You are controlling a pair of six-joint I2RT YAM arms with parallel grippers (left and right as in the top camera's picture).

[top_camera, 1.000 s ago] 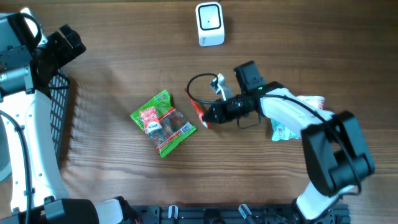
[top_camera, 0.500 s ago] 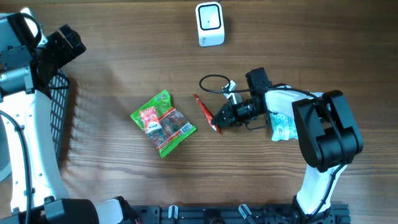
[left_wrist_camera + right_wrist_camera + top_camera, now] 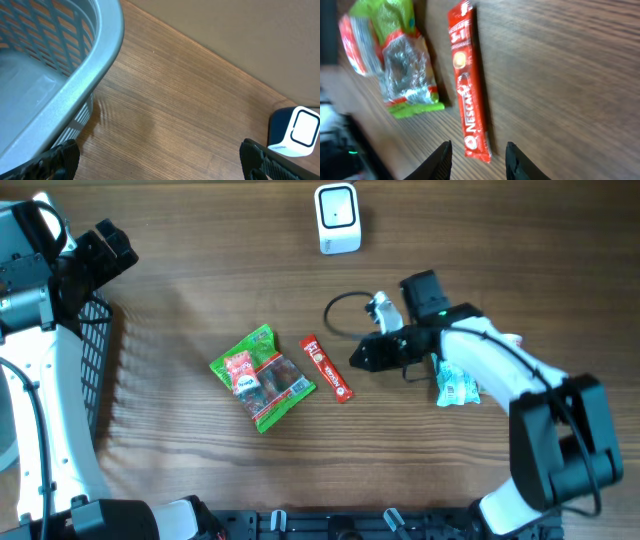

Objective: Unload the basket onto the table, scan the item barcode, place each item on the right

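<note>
1. Nearest the robot's side of the wooden table, a green snack bag lies flat with its printed face up.
2. Just to its right is the red Nescafé sachet. This is the item to scan. It lies flat on the wood at a slant, label up, with nothing gripping it.
3. The right gripper hovers just off the sachet's right side, jaws partly parted and empty. Its wrist camera shows the sachet's near end between the two fingertips, down on the table.
4. A white-and-teal packet peeks out from under the right arm, partly hidden.
5. A little farther out, a black cable loops beside the right wrist.
6. On the left edge sits a grey basket. The left gripper hangs near the basket's far end, jaws spread wide and holding nothing.
7. At the far edge stands the white scanner, well apart from the sachet.
</note>
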